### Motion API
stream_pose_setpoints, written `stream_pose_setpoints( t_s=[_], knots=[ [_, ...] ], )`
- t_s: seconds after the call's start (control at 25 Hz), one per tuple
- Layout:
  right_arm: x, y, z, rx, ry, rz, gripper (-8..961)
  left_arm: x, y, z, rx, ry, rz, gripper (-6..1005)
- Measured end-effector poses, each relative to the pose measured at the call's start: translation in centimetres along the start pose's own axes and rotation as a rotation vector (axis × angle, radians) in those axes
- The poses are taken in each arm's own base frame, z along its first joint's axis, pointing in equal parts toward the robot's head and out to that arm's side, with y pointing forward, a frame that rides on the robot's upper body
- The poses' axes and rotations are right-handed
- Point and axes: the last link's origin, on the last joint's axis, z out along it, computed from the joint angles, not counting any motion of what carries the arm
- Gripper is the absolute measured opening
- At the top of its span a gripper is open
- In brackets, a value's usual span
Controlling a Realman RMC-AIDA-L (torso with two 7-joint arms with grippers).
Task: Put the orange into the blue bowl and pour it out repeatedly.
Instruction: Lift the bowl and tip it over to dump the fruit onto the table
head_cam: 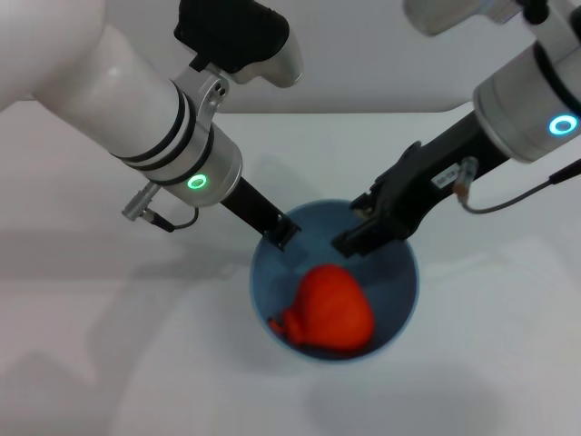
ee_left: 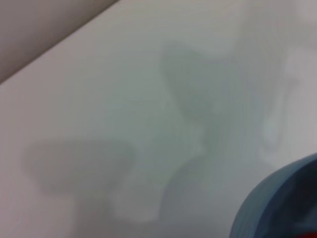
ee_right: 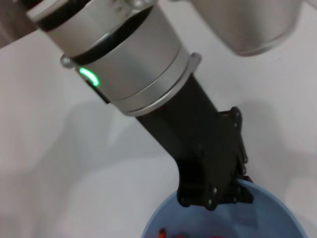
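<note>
A plain white bench [head_cam: 109,363] fills the view; its far edge meets a pale grey wall [head_cam: 363,54] behind.

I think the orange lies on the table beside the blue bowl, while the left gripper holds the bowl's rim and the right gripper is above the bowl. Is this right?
Not quite. The orange lies inside the blue bowl, not on the table beside it; the head view shows this. The rest stands: the left gripper holds the bowl's rim and the right gripper is above the bowl.
</note>
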Motion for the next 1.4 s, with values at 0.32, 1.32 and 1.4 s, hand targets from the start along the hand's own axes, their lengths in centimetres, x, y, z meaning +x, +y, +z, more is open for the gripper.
stream_pose_setpoints(
  t_s=[0.32,1.32,1.4],
  knots=[
    [4.0,-2.9,-3.1,0.107,0.069,0.238,534,0.2,-1.8,-0.9,0.084,0.180,-0.010,-2],
    [19.1,-6.9,-4.9,0.190,0.089,0.793,530,-6.2,5.6,0.0,0.903,1.032,0.806,-2],
    [19.4,-6.9,-4.9,0.191,0.084,0.801,530,-6.7,6.2,0.7,0.998,1.040,0.891,-2]
  ],
)
